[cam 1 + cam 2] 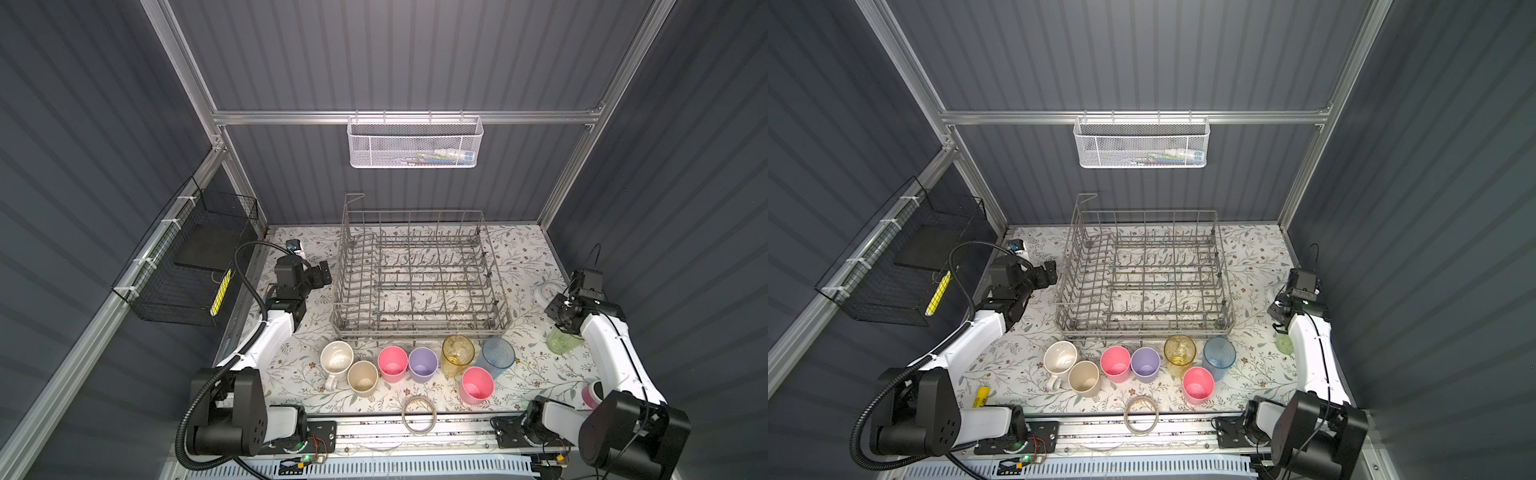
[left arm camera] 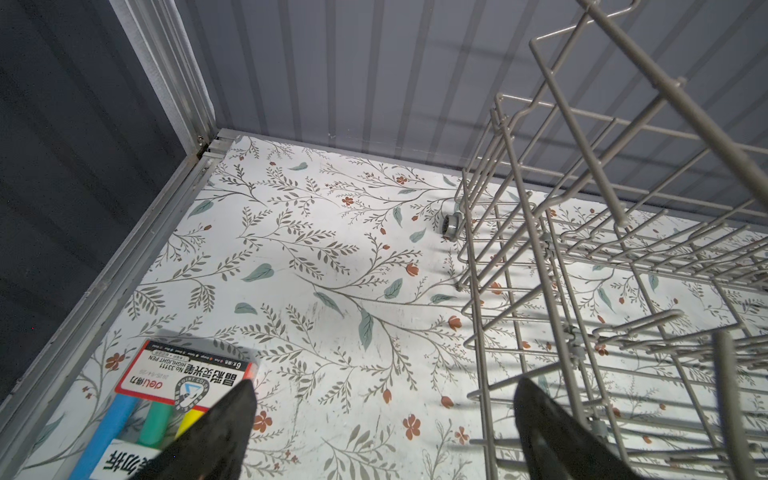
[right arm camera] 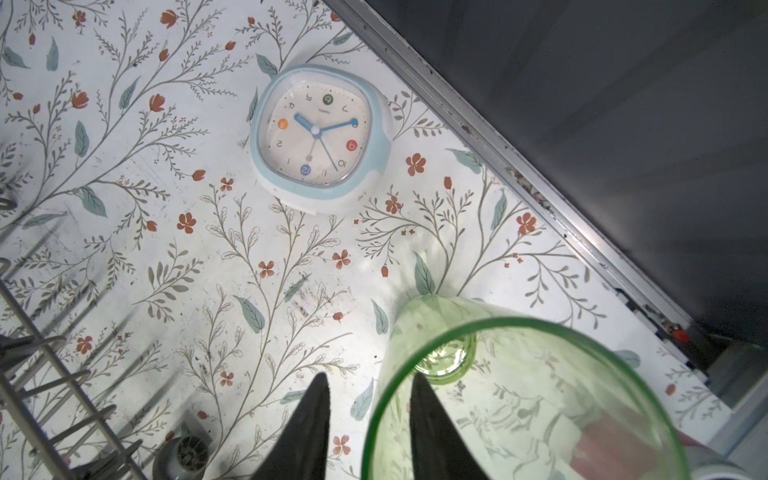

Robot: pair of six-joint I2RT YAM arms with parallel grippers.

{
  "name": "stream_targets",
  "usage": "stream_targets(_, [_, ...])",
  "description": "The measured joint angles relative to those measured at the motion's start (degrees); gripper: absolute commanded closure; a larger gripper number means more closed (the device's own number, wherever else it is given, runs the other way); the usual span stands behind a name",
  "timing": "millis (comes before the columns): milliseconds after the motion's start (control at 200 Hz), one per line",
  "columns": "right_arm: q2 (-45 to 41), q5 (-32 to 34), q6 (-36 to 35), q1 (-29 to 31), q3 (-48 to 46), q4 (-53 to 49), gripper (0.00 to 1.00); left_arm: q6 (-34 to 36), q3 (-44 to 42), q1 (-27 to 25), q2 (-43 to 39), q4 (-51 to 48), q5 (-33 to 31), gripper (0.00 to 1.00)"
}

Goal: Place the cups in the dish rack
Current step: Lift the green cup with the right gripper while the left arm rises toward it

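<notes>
Dish rack (image 1: 415, 329) sits mid-frame in both top views, toward the back of the floral bench (image 1: 528, 257), no cups in it. Seven cups stand upright in a loose row just in front of the rack, lower centre of the frame: white mug (image 1: 336, 359), beige cup (image 1: 362, 376) touching it, pink cup (image 1: 392, 362), lilac cup (image 1: 422, 363), amber tumbler (image 1: 458, 353), blue tumbler (image 1: 497, 353), second pink cup (image 1: 476, 384) in front of those two. Green tumbler (image 1: 561, 340) stands apart at the right edge of the bench, under the right gripper (image 3: 369, 378). Right wrist view: the gripper is partly open and straddles the green tumbler's rim, one finger (image 3: 432, 419) inside the glass, the other outside; a gap shows on each side of the wall, so no clear pinch. Left gripper (image 2: 385, 382) is spread wide and empty, hovering just beside the rack's left wall, left of centre in a top view. Pale blue clock (image 3: 320, 137) lies face up near the green tumbler. Highlighter pack (image 2: 166, 395) lies by the left gripper. Tape ring (image 1: 419, 415) at the bench's front edge.
</notes>
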Motion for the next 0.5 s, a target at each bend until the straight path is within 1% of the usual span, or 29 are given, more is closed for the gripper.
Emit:
stream_targets(250, [0.15, 0.00, 0.07, 0.00, -0.37, 0.15, 0.77, 0.00, 0.00, 0.00, 0.00, 0.00, -0.04, 0.03])
stream_targets(345, [0.15, 0.02, -0.02, 0.00, -0.39, 0.17, 0.87, 0.02, 0.00, 0.00, 0.00, 0.00, -0.13, 0.03])
stream_targets(500, [-0.20, 0.13, -0.13, 0.00, -0.42, 0.42, 0.96, 0.04, 0.00, 0.00, -0.02, 0.00, -0.68, 0.03])
